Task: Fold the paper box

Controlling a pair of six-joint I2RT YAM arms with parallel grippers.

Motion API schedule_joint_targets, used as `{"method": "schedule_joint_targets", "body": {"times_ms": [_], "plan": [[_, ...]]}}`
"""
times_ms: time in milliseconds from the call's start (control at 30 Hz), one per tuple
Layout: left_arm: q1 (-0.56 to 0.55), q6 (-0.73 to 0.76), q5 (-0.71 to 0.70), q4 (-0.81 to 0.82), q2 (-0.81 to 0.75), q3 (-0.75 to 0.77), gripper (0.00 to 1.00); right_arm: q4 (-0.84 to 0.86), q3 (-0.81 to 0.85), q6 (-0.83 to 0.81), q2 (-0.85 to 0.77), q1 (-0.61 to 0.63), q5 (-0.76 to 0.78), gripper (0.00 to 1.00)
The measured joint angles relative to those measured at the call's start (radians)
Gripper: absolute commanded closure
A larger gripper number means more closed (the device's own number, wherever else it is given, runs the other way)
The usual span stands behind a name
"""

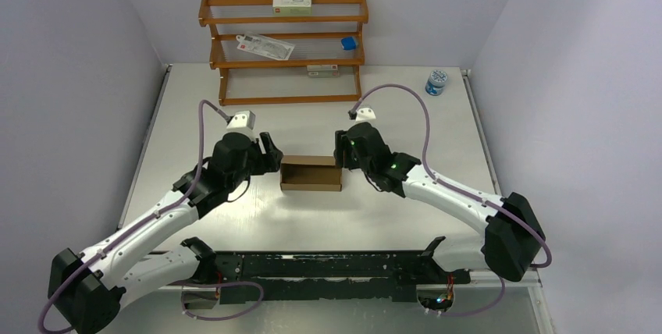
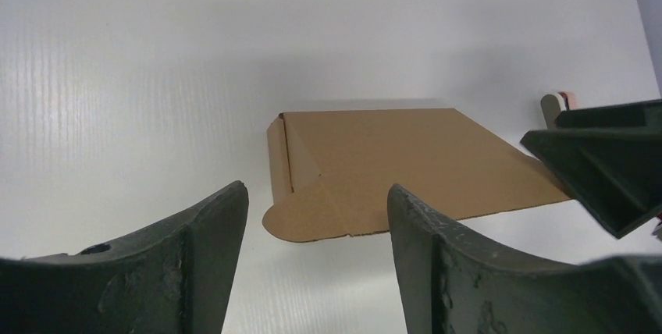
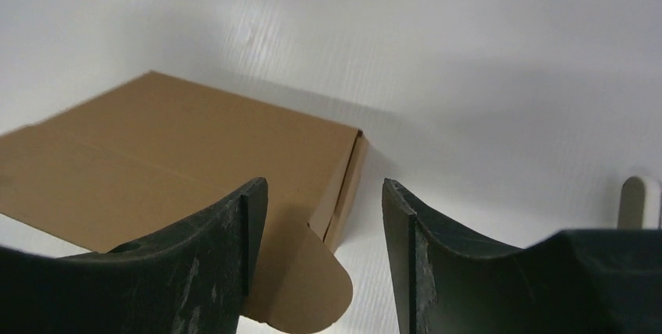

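1. You see the paper box (image 1: 311, 173) sitting on the tabletop (image 1: 312, 108), midway between the two arms.
2. Your left end effector (image 1: 271, 154) sits just beside the box's left end, fingers spread apart, holding nothing.
3. Your right end effector (image 1: 340, 153) sits just beside the box's right end, likewise spread and empty.
4. In each wrist view, a rounded flap (image 2: 300, 221) juts from the box's end and sticks out above the tabletop.

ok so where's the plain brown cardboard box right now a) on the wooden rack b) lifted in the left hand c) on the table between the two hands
c: the plain brown cardboard box lies on the white table between the left hand and right hand, both open.
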Motion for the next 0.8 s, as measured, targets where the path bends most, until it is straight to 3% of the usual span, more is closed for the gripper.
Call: {"method": "schedule_joint_targets", "body": {"times_ms": [333,633,800], "plan": [[0.000,-0.007,0.078,0.087,0.023,-0.124,0.43,0.059,-0.153,0.034,-0.001,0.000,-0.098,0.42],[0.000,-0.029,0.122,0.108,0.019,-0.200,0.40,0.143,-0.222,0.067,0.021,0.000,-0.128,0.42],[0.000,-0.031,0.119,0.090,0.003,-0.208,0.29,0.203,-0.262,0.076,0.040,0.000,-0.135,0.42]]}}
